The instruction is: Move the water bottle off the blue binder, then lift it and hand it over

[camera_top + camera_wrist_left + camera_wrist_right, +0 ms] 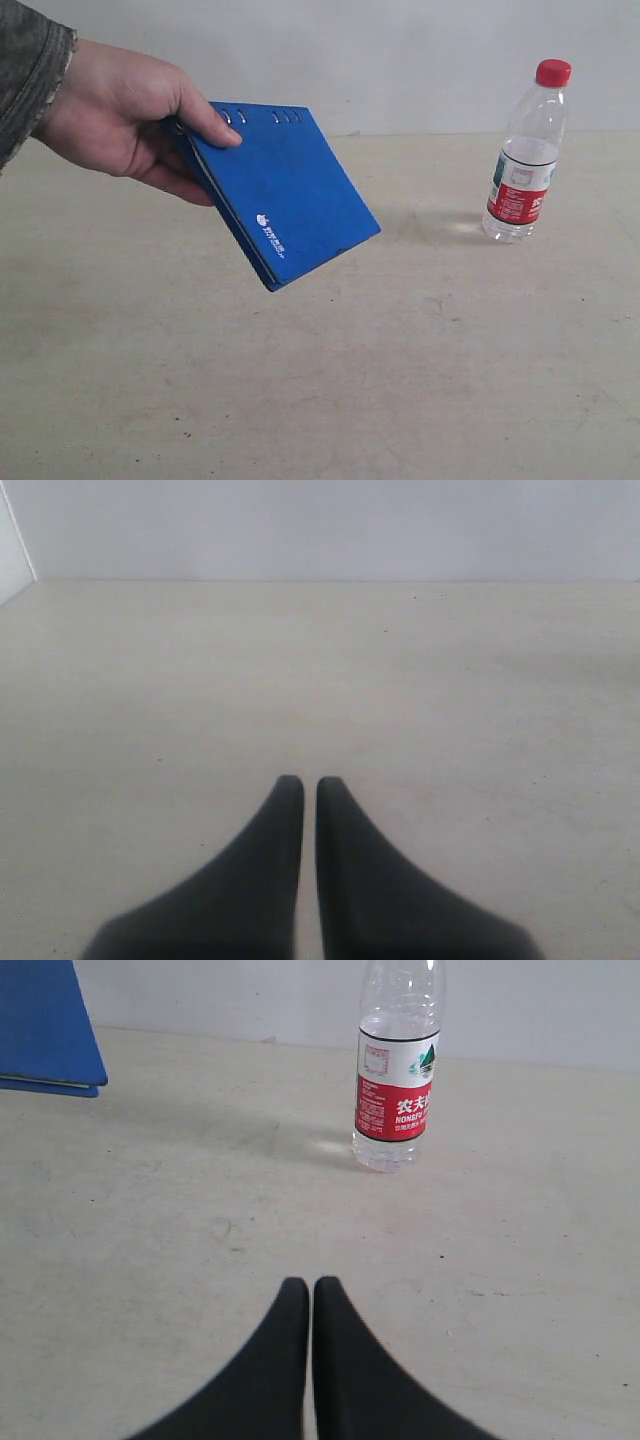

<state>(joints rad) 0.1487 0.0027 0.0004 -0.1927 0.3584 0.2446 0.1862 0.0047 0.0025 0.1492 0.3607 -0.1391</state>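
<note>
Bottle point(527, 150) stands upright on the bench point(350, 390), off the binder point(285, 200) and well apart from it, so the first step looks done. The binder is away from the bottle on the side of the left arm. It is off the bench and tilted, held at its slotted edge by a person's hand point(125, 120). I read that as the handover made, or close to it, with little left to do.

The bottle is clear plastic with a red cap point(553, 72) and a red-and-white label point(397, 1090) bearing white characters. How full it is I can't tell. The binder is closed, royal blue, with a small white logo.

The right gripper point(311, 1282) faces the bottle with bare bench between them, its jaws narrow, almost touching, and holding nothing. The left gripper point(309, 782) is likewise pinched and holds nothing, and the bottle is out of its view.
</note>
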